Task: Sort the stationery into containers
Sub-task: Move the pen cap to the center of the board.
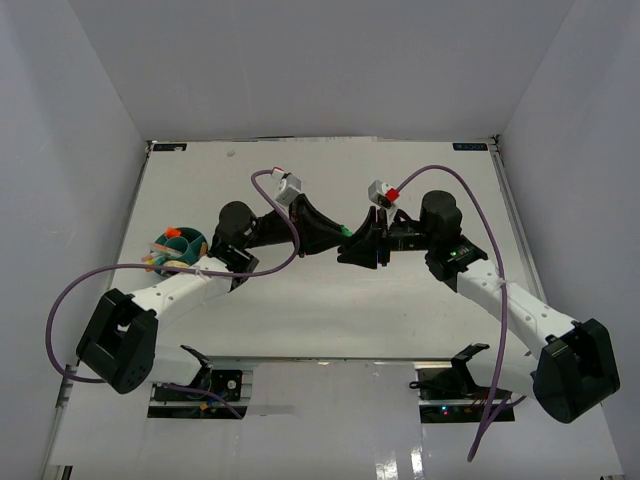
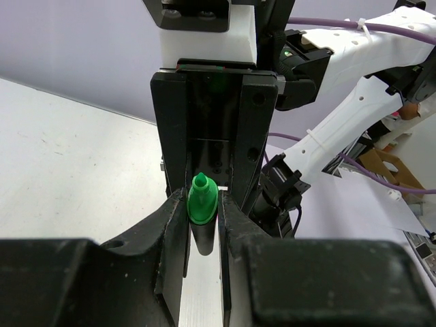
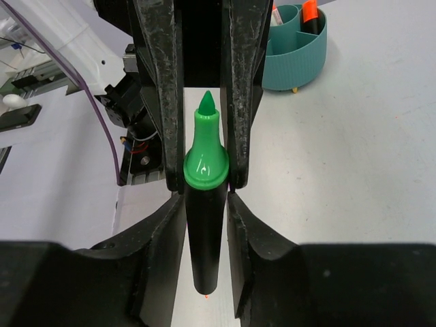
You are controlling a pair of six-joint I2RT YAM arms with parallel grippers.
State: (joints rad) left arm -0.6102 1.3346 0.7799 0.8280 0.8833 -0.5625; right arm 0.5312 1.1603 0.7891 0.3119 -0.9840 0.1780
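A short black marker with a green cap [image 1: 345, 231] stands upright above the middle of the table, cap at the top. My left gripper [image 1: 335, 240] and right gripper [image 1: 354, 242] meet on it from opposite sides. In the left wrist view my left gripper [image 2: 203, 206] is shut on the green cap [image 2: 202, 201]. In the right wrist view my right gripper [image 3: 206, 199] is closing on the black body [image 3: 204, 238] just under the cap. The round teal tub [image 1: 182, 250] stands at the far left, near the left arm. It holds an orange-capped marker [image 3: 310, 12] and other small items.
White enclosure walls stand at the back and both sides of the white table [image 1: 330, 300]. Purple cables [image 1: 290, 225] loop over both arms. The tub also shows in the right wrist view [image 3: 300, 58], beyond the left gripper's fingers [image 3: 158, 82].
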